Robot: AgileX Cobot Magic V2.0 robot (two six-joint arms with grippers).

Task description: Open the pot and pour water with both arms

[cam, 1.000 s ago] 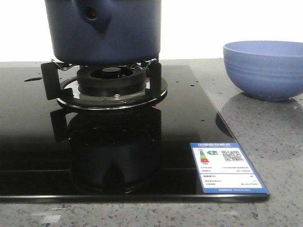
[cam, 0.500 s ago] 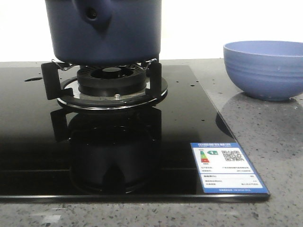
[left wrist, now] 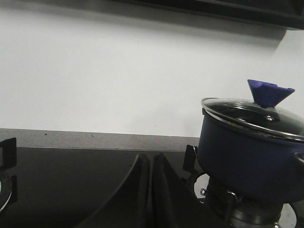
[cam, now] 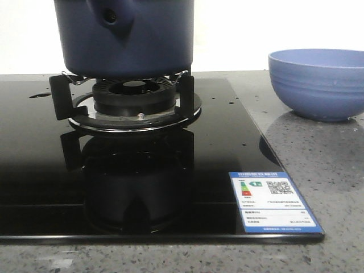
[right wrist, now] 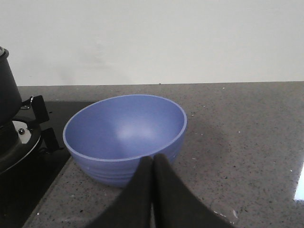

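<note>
The dark navy pot (cam: 125, 37) stands on the gas burner (cam: 135, 96) at the back of the black stove top, its side stub with a round hole (cam: 110, 17) facing the camera. In the left wrist view the pot (left wrist: 247, 152) carries a glass lid (left wrist: 251, 116) with a blue knob (left wrist: 268, 92). My left gripper (left wrist: 151, 159) is shut and empty, over the stove top beside the pot and apart from it. My right gripper (right wrist: 153, 161) is shut and empty, just in front of the light blue ribbed bowl (right wrist: 124, 137). Neither gripper shows in the front view.
The light blue bowl (cam: 317, 82) sits on the grey stone counter (cam: 318, 153) to the right of the stove. A blue and white energy label (cam: 274, 200) is stuck on the stove's front right corner. A second burner's edge (left wrist: 5, 175) shows in the left wrist view.
</note>
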